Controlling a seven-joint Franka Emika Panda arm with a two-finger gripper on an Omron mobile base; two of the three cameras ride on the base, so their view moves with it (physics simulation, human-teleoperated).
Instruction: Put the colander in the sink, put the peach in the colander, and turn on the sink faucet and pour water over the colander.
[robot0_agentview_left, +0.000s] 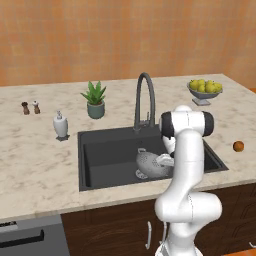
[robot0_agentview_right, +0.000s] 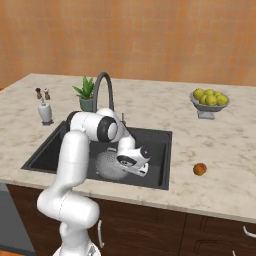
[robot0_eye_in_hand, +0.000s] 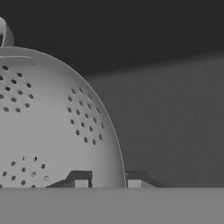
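Note:
The silver-grey colander (robot0_agentview_left: 149, 164) (robot0_agentview_right: 106, 165) lies tilted inside the dark sink (robot0_agentview_left: 102, 152) (robot0_agentview_right: 52, 150), near its front right. My gripper (robot0_agentview_left: 168, 160) (robot0_agentview_right: 125, 162) reaches down into the basin against the colander's right side. In the hand view the colander (robot0_eye_in_hand: 48, 122) bulges large on the left, and its edge lies just beyond the two close-set tips of the gripper (robot0_eye_in_hand: 107, 183), which is not holding it. The peach (robot0_agentview_left: 238, 146) (robot0_agentview_right: 200, 169) rests on the counter right of the sink. The sink faucet (robot0_agentview_left: 144, 95) (robot0_agentview_right: 103, 86) arches over the basin's back edge, with no water visible.
A footed bowl of yellow-green fruit (robot0_agentview_left: 204, 89) (robot0_agentview_right: 210, 100) stands at the back right. A potted plant (robot0_agentview_left: 94, 100) (robot0_agentview_right: 86, 92), a white soap dispenser (robot0_agentview_left: 60, 125) (robot0_agentview_right: 45, 112) and two small shakers (robot0_agentview_left: 30, 107) (robot0_agentview_right: 42, 93) sit left of the faucet.

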